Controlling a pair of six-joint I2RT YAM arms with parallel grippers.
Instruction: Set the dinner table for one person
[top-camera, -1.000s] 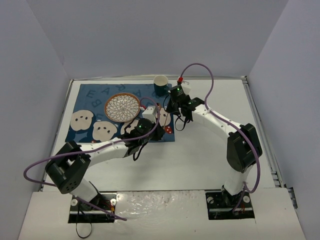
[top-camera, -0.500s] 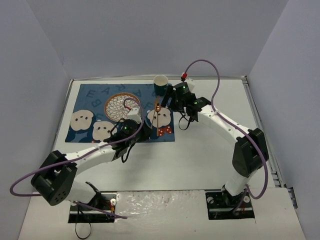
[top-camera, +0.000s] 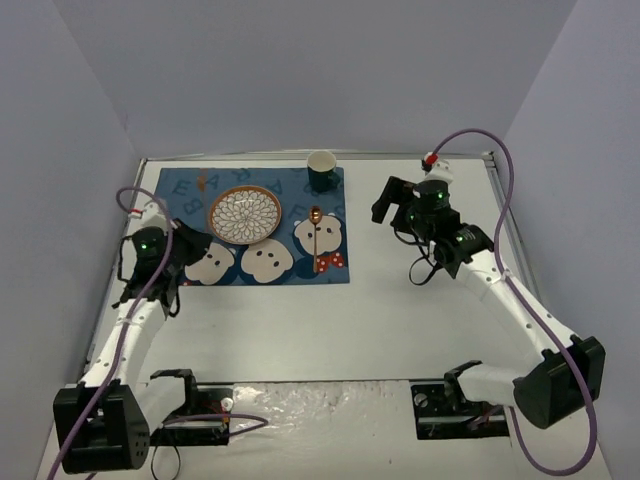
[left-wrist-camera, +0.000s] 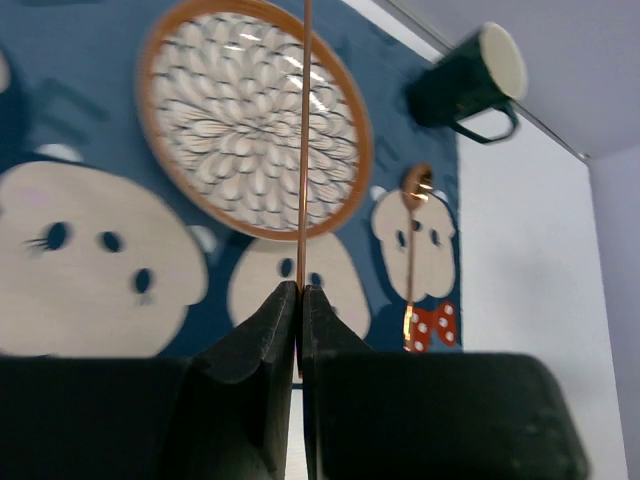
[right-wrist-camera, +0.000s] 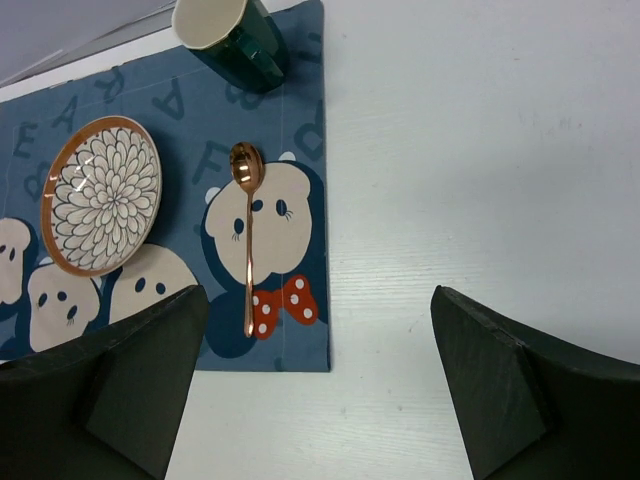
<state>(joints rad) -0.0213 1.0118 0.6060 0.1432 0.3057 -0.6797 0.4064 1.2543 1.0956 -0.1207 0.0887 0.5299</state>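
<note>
Dinner table (top-camera: 400, 320) — left end effector (left-wrist-camera: 300, 292) clenched on copper utensil (left-wrist-camera: 305, 150) | right end effector (right-wrist-camera: 318, 390) released

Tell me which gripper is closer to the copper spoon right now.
Right. The right gripper, fingers open, hangs just off the placemat's right edge beside the spoon; the left gripper is over the placemat's left end, beyond the plate, fingers shut on a thin copper rod.

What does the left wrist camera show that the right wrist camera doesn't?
Left wrist only: the left claw shut on a thin copper handle. Right wrist only: the right claw, open and empty. Both: the plate, spoon, mug, bear placemat and white dinner table.
</note>
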